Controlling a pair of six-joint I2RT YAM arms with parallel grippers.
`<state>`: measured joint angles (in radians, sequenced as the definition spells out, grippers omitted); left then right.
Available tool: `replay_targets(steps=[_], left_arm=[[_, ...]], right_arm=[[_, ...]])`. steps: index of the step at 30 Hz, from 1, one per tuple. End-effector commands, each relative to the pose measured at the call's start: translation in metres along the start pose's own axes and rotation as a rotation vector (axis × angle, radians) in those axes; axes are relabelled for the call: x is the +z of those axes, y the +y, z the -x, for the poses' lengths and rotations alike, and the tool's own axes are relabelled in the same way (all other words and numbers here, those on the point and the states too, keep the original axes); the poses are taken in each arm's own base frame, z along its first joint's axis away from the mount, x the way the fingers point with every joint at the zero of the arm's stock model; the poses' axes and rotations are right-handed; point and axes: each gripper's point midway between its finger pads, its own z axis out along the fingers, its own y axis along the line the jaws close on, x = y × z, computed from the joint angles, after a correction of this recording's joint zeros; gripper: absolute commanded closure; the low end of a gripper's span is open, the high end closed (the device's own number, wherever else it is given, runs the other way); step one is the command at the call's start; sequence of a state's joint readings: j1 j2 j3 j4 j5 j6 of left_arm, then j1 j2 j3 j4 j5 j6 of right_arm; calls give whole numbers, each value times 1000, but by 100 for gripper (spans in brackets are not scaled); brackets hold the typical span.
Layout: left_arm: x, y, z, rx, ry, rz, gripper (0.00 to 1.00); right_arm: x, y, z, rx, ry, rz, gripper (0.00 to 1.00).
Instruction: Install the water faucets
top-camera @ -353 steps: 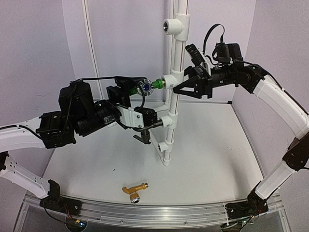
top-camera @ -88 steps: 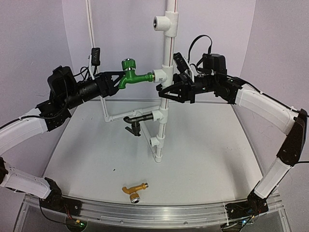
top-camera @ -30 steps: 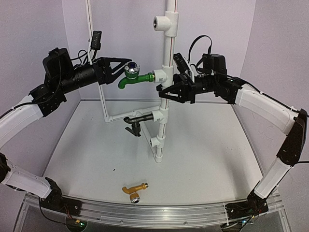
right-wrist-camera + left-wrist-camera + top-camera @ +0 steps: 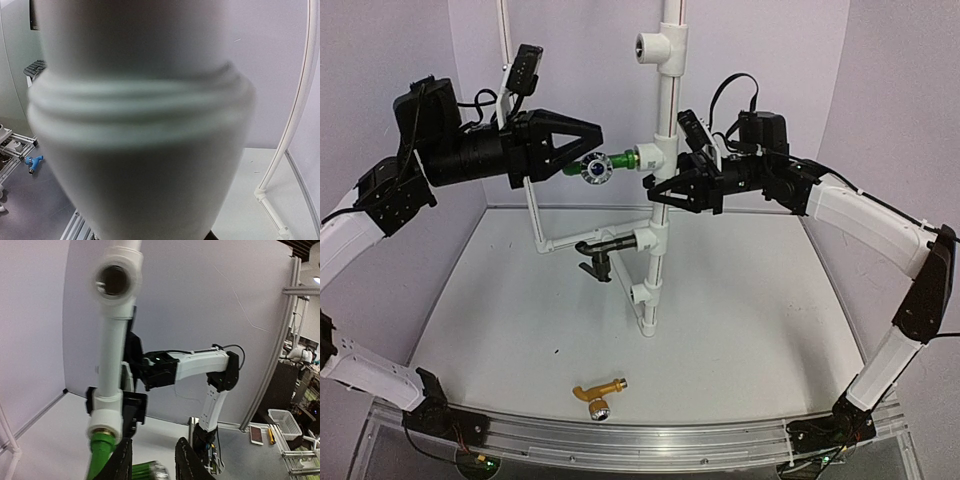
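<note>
Green faucet (image 4: 610, 161) seated by its threaded end in the middle tee (image 4: 653, 154) of the upright white pipe (image 4: 666, 95), jutting out level toward the left, silver-capped knob (image 4: 592, 170) facing the overhead camera. Bracketed at the knob end by the left gripper (image 4: 584, 166); in the left wrist view, dark fingers (image 4: 121, 464) either side of a blurred green body, contact unclear, so cannot tell whether clamped or just short of it. Right gripper (image 4: 657, 192) clenched on the white pipe just under that tee, bracing it; its own camera filled by a blurred white fitting. Black faucet (image 4: 598, 250) already mounted in the lower tee, golden-orange faucet (image 4: 597, 394) lying loose on the table (image 4: 750, 320) near the front edge, top tee (image 4: 657, 43) open and unfilled. Judged step: screwing the green faucet home, second of three. Next move likely a firm pinch on the knob end, then a wrist roll about the thread axis, in line with the tee to avoid cross-threading, pipe braced against the torque; afterwards, down for the golden-orange faucet
</note>
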<state>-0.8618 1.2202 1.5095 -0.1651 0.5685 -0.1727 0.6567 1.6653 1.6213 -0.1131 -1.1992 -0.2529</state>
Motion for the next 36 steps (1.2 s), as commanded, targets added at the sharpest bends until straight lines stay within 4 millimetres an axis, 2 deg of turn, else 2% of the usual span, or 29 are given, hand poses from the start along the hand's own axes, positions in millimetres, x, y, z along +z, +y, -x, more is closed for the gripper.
replay_targets(steps=[1, 5, 13, 19, 27, 32, 36], left_arm=[[4, -19, -1, 19, 34, -2, 73], [1, -13, 0, -10, 14, 38, 74], [5, -4, -16, -76, 45, 69, 74], [4, -10, -25, -101, 66, 30, 77], [-4, -8, -42, -138, 98, 58, 83], [-13, 3, -52, -135, 89, 139, 86], [-14, 15, -65, -126, 101, 194, 86]], right_arm=[[5, -3, -27, 299, 76, -16, 100], [6, -7, -28, 302, 75, -15, 100], [7, -9, -29, 298, 77, -20, 100], [7, -10, -28, 296, 76, -25, 100], [7, -10, -28, 294, 75, -26, 100], [5, -8, -24, 289, 70, -24, 100], [5, -8, -22, 288, 67, -24, 100]])
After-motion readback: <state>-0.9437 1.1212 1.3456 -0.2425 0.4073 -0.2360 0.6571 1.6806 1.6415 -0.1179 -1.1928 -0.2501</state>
